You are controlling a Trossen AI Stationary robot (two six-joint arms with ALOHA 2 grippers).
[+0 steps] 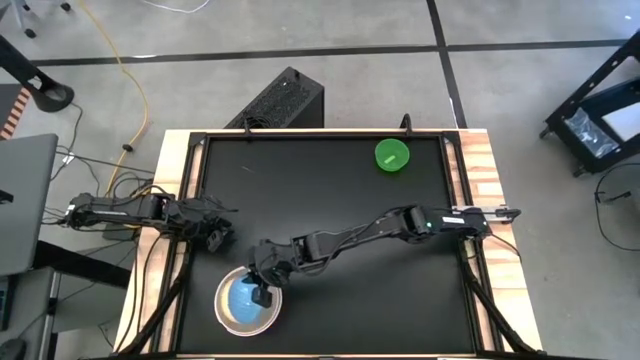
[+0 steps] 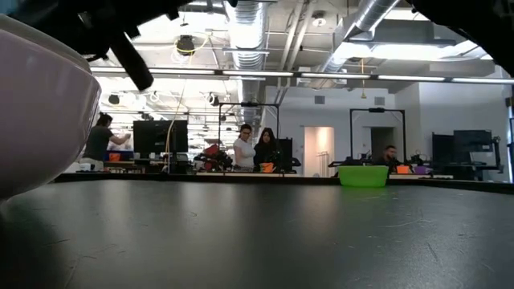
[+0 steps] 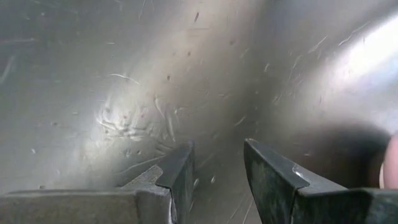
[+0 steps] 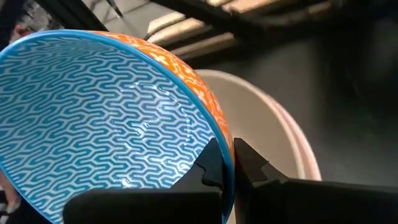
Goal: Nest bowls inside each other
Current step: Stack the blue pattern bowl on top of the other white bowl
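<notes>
A light blue bowl [image 1: 240, 297] with a wavy pattern inside and an orange outside [image 4: 106, 112] sits tilted in the mouth of a stack of pale bowls [image 1: 222, 312] at the table's near left. The stack's cream rim [image 4: 273, 118] and pinkish outer rim [image 4: 308, 155] show beneath it. My right gripper [image 1: 262, 295] is shut on the blue bowl. A small green bowl [image 1: 391, 154] stands upright on its base near the far edge, also in the low view [image 2: 363, 175]. My left gripper [image 1: 218, 240] waits open at the left, above the bare mat [image 3: 217, 177]. My right gripper pinches the blue bowl's rim [image 4: 219, 138], one finger inside the bowl and one outside against the orange wall. The fingers slant down from the table's right side. The bowl is tilted over the stack; whether its bottom rests in the bowl below, I cannot tell.
The black mat [image 1: 330, 200] lies bare between the stack and the green bowl. Wooden rails [image 1: 480, 170] run along both sides. A black box [image 1: 285, 100] stands beyond the far edge. People stand in the room behind [image 2: 245, 148].
</notes>
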